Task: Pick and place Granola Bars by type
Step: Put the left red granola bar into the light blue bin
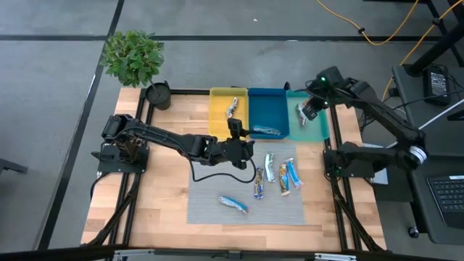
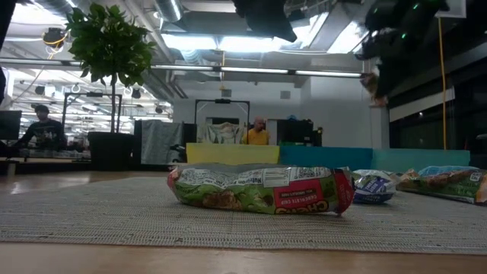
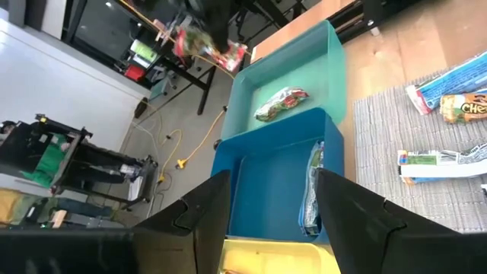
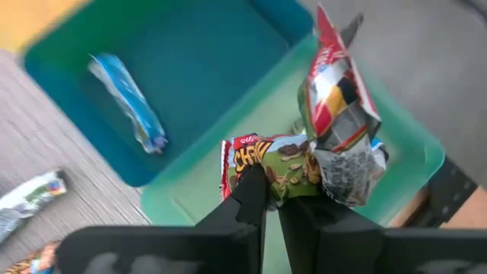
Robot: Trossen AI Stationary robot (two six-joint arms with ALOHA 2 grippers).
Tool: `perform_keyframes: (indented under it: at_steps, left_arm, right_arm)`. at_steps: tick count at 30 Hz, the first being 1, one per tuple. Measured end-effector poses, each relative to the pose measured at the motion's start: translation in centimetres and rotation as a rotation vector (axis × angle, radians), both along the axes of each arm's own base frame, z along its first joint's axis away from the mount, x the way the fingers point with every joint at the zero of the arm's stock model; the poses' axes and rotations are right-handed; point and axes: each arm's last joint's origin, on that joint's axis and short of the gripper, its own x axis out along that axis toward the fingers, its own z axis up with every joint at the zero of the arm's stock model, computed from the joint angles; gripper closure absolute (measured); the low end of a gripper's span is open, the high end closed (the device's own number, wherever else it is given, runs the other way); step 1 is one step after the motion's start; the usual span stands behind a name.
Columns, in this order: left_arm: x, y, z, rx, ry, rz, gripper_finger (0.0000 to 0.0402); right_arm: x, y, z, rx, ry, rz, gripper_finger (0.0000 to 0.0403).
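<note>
Nearest me, my right gripper (image 4: 272, 199) hangs above the teal tray (image 4: 411, 164), jaws pinching a red-and-green-wrapped granola bar (image 4: 335, 114); left gripper (image 1: 233, 130) jaws spread, empty.

We see a wooden table (image 1: 167, 188) carrying a grey woven mat (image 1: 217, 181); behind the mat sit yellow (image 1: 220, 109), blue (image 1: 267, 105) and teal (image 1: 319, 130) trays, apparently touching.
</note>
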Motion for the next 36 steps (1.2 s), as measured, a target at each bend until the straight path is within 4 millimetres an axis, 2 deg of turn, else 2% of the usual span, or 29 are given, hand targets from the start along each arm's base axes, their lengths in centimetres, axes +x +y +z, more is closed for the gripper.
perform_keyframes:
  at_steps: [7, 15, 27, 36]
  left_arm:
    - [-0.1, 0.0, -0.1, -0.007, 0.010, 0.004, 0.0217]
    - [-0.2, 0.0, -0.3, -0.016, 0.021, 0.011, 0.0217]
    - [-0.3, 0.0, -0.5, -0.032, 0.034, 0.012, 0.0217]
    - [-0.3, 0.0, -0.5, -0.045, 0.030, 0.006, 0.0217]
  right_arm:
    - [1.0, -2.9, -2.6, 0.103, 0.088, -0.033, 0.0374]
    - [2.4, -5.1, -5.5, 0.204, 0.143, -0.035, 0.0364]
    - [4.2, -7.6, -10.3, 0.331, 0.236, -0.036, 0.0362]
    - [4.8, -8.5, -12.9, 0.398, 0.286, -0.032, 0.0362]
